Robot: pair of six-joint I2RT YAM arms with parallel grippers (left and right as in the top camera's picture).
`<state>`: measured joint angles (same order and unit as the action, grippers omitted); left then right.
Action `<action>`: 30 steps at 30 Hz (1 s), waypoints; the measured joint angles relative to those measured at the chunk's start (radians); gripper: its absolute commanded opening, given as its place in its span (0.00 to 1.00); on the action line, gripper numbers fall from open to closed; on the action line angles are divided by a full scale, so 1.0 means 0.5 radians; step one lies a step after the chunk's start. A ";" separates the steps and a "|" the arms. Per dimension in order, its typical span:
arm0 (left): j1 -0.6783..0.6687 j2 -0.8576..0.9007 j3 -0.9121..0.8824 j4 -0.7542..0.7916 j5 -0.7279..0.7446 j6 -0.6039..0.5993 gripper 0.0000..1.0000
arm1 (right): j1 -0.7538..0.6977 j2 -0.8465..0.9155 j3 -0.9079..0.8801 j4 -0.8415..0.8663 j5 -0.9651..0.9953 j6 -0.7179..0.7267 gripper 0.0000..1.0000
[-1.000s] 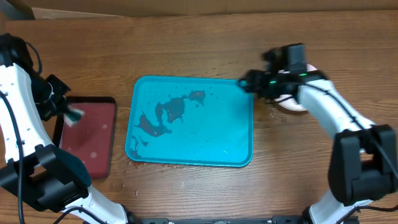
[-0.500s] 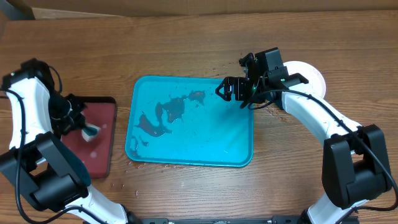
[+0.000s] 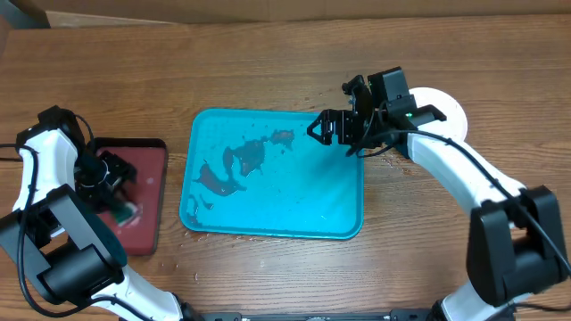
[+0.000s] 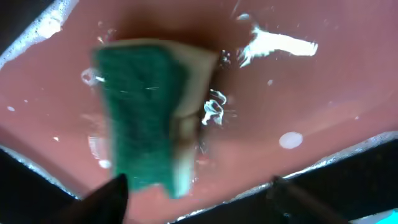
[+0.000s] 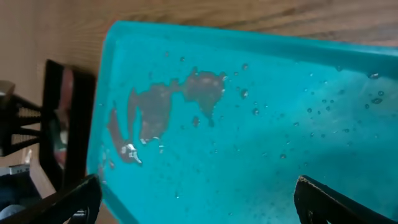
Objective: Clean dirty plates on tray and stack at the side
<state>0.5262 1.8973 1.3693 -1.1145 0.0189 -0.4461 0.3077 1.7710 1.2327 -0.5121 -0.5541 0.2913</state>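
The blue tray [image 3: 339, 209] lies mid-table with reddish-brown smears [image 3: 250, 159] on its left half and no plate on it. A white plate [image 3: 446, 109] rests on the wood to the right, partly hidden by my right arm. Over the tray's far right corner hovers my right gripper [image 3: 328, 129], open; the wrist view shows only wet tray floor [image 5: 261, 143] between its fingers [image 5: 336, 202]. My left gripper [image 3: 109, 174] is open above the small black tray [image 3: 152, 192]. A green sponge [image 4: 146, 118] lies loose on that tray's red floor, just ahead of the fingertips [image 4: 109, 196].
The black tray's red floor [image 4: 311, 93] is wet with foam spots. Water drops and crumbs dot the wood near the blue tray's right edge [image 3: 393, 165]. A cardboard edge [image 3: 268, 7] runs along the back of the table.
My left gripper came down over the black tray, opened and let go of the sponge. My right gripper left the white plate, swung left over the blue tray's corner and opened wider.
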 measured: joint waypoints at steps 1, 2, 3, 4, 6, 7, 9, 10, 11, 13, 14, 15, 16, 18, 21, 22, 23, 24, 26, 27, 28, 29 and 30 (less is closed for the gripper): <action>0.000 0.000 0.000 0.008 0.000 0.002 0.79 | 0.000 -0.024 0.000 -0.003 -0.001 -0.001 1.00; 0.000 0.000 0.001 0.011 0.000 0.001 0.81 | 0.000 -0.070 0.000 -0.010 -0.002 -0.002 1.00; 0.000 0.000 0.002 0.010 0.000 0.002 0.82 | 0.000 -0.122 0.000 -0.019 -0.002 -0.002 1.00; 0.000 0.000 0.009 -0.001 0.001 0.002 0.82 | 0.000 -0.175 0.000 -0.027 -0.002 -0.002 1.00; 0.000 0.003 0.054 -0.055 0.004 0.002 0.81 | 0.000 -0.291 0.000 -0.053 -0.008 -0.005 1.00; 0.000 0.003 0.097 -0.103 0.014 0.002 0.81 | 0.000 -0.349 0.000 -0.068 -0.008 -0.005 1.00; 0.000 0.010 0.236 -0.235 0.047 0.002 0.80 | 0.000 -0.451 0.000 -0.125 0.006 -0.007 1.00; 0.000 0.010 0.311 -0.283 0.069 0.005 0.80 | 0.000 -0.496 0.000 -0.153 0.025 -0.007 1.00; 0.000 0.010 0.404 -0.331 0.111 0.019 0.80 | 0.000 -0.545 0.000 -0.178 0.044 -0.007 1.00; 0.000 0.005 0.591 -0.362 0.226 0.077 0.81 | 0.000 -0.640 0.000 -0.229 0.083 -0.014 1.00; -0.002 -0.007 0.678 -0.359 0.301 0.114 0.81 | 0.000 -0.697 0.000 -0.274 0.100 -0.021 1.00; -0.002 -0.027 0.738 -0.356 0.369 0.137 0.81 | -0.001 -0.733 0.000 -0.304 0.119 -0.024 1.00; -0.005 -0.063 0.778 -0.344 0.430 0.162 0.82 | 0.000 -0.777 0.000 -0.352 0.140 -0.029 1.00; -0.020 -0.181 0.822 -0.308 0.534 0.194 0.83 | 0.000 -0.872 0.000 -0.455 0.205 -0.037 1.00; -0.089 -0.430 0.836 -0.292 0.601 0.256 0.84 | 0.002 -1.044 0.000 -0.657 0.368 -0.046 1.00; -0.125 -0.520 0.839 -0.295 0.607 0.275 0.84 | 0.003 -1.094 0.000 -0.710 0.419 -0.047 1.00; -0.166 -0.604 0.845 -0.303 0.607 0.293 0.84 | 0.007 -1.169 0.000 -0.780 0.488 -0.053 1.00; -0.218 -0.704 0.851 -0.320 0.603 0.317 0.83 | 0.016 -1.232 0.000 -0.833 0.546 -0.054 1.00; -0.317 -0.867 0.871 -0.378 0.577 0.340 0.83 | 0.038 -1.369 0.000 -0.964 0.651 -0.069 1.00; -0.362 -0.929 0.874 -0.407 0.560 0.346 0.83 | 0.056 -1.431 0.000 -1.012 0.697 -0.083 1.00; -0.414 -0.996 0.874 -0.444 0.542 0.355 0.82 | 0.078 -1.505 0.000 -1.084 0.741 -0.103 1.00; -0.471 -1.069 0.868 -0.482 0.524 0.362 0.82 | 0.098 -1.569 -0.001 -1.135 0.777 -0.115 1.00; -0.517 -1.124 0.851 -0.495 0.513 0.370 0.82 | 0.113 -1.619 -0.003 -1.167 0.806 -0.121 1.00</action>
<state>0.2680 1.3354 1.7950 -1.3621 0.2756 -0.2611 0.3641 0.9615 1.2312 -1.0954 -0.1513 0.2306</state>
